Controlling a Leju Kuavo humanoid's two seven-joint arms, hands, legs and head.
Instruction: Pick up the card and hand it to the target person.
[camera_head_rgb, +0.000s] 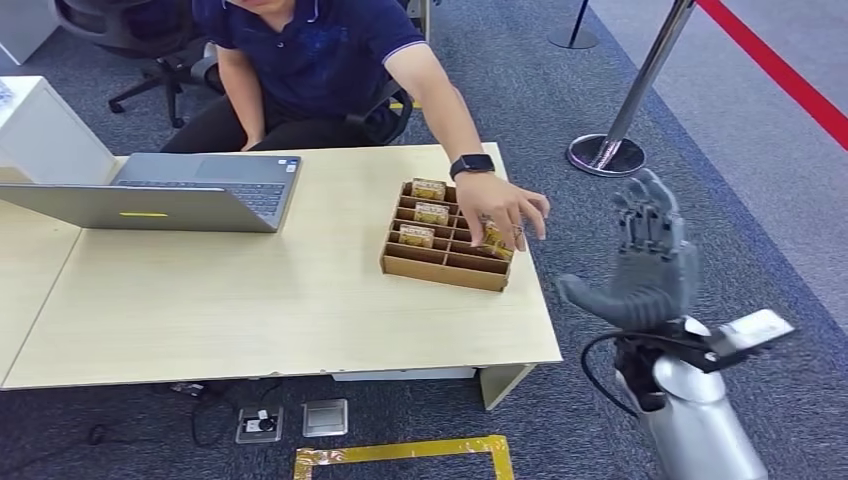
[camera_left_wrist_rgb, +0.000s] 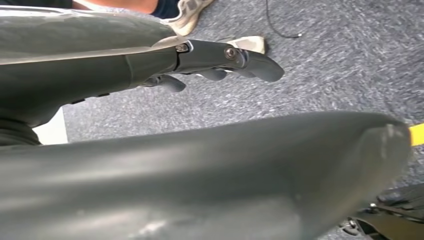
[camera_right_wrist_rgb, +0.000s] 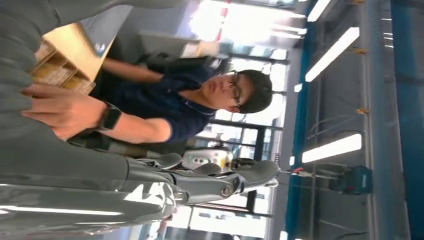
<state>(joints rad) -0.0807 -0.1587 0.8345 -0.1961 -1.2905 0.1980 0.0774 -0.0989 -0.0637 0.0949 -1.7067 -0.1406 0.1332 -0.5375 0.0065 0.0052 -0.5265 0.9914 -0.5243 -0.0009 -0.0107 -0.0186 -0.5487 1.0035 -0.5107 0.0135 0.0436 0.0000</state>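
Note:
A brown cardboard box (camera_head_rgb: 446, 262) with slotted compartments sits near the right end of the wooden table (camera_head_rgb: 250, 300). Small yellow-printed cards (camera_head_rgb: 431, 212) stand in its slots. A seated person in a dark blue shirt (camera_head_rgb: 320, 50) reaches in, and the person's hand (camera_head_rgb: 505, 208) touches a card (camera_head_rgb: 496, 241) in the near right corner. My right hand (camera_head_rgb: 645, 265) is raised beside the table's right edge, open, fingers spread upward, holding nothing. The right wrist view shows its fingers (camera_right_wrist_rgb: 220, 182) with the person (camera_right_wrist_rgb: 150, 112) beyond. My left hand (camera_left_wrist_rgb: 220, 57) hangs over carpet, fingers extended, holding nothing.
An open grey laptop (camera_head_rgb: 170, 192) lies on the table's far left. A stanchion base (camera_head_rgb: 606, 154) and a red stanchion belt (camera_head_rgb: 790, 75) are at the far right. Floor sockets (camera_head_rgb: 292, 420) and a yellow-taped frame (camera_head_rgb: 400, 455) lie in front of the table.

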